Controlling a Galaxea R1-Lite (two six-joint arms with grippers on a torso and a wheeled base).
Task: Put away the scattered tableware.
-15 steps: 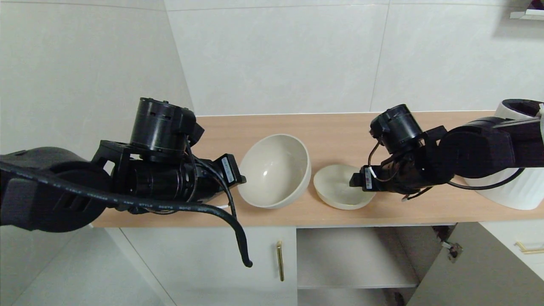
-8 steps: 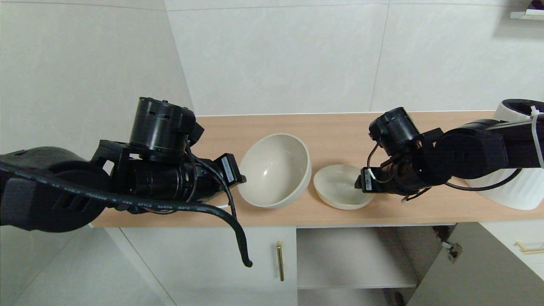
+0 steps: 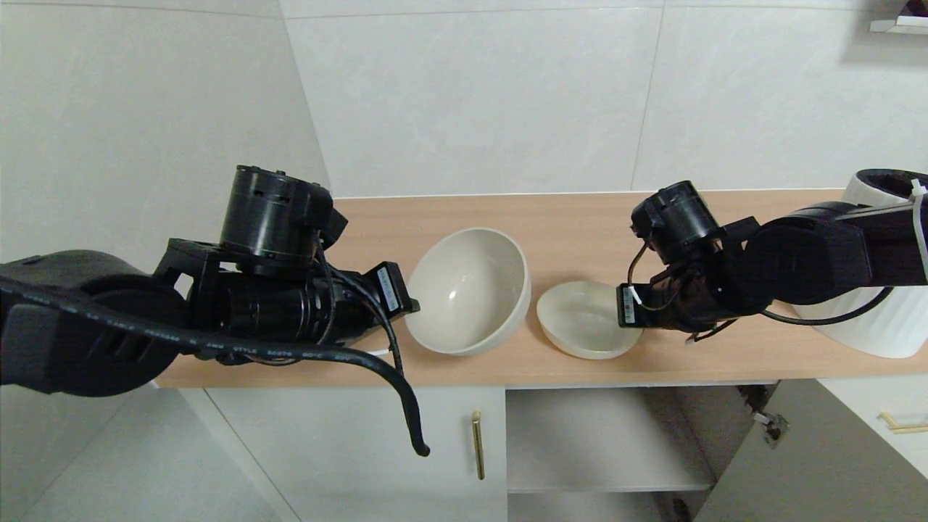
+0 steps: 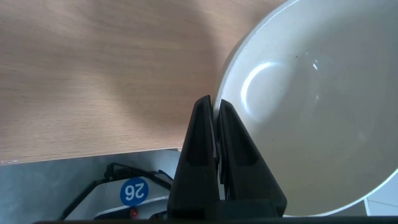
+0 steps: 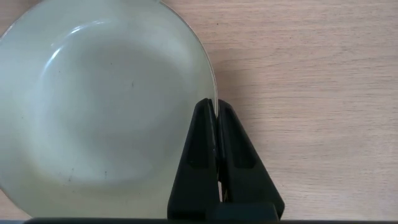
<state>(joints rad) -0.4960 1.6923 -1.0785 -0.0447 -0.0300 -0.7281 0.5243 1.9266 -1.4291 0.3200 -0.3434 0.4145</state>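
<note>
1. The large bowl (image 3: 467, 290) sits at the front of the counter (image 3: 580, 217), tipped so its opening faces outward. It looks like glazed ceramic: stiff, fairly heavy, slick and likely to chip if knocked. A thin rim is the only place to pinch it, so I judge that its weight will lever against the hold. A slow, level carry suits it.
2. The small bowl (image 3: 583, 319) lies just beside the large one, on the robot's right, with a narrow gap between them. It is shallower and probably lighter, with the same smooth, breakable surface. The rim on the side away from the large bowl is the natural place to grip it.
3. The left gripper (image 4: 216, 109) has its fingers pressed together on the large bowl's rim, 1 inside and 1 outside the wall.
4. The right gripper (image 5: 216, 109) is likewise clamped on the small bowl's rim, over bare wood.
5. Count of tableware: 2 bowls, 1 large and 1 small, each held by 1 gripper.
6. Count of other things: 1 white ribbed container (image 3: 888, 326) at the counter's right end, and 1 cabinet (image 3: 594, 442) below with an open compartment. The closed door beside that compartment has 1 gold handle (image 3: 477, 444).
</note>
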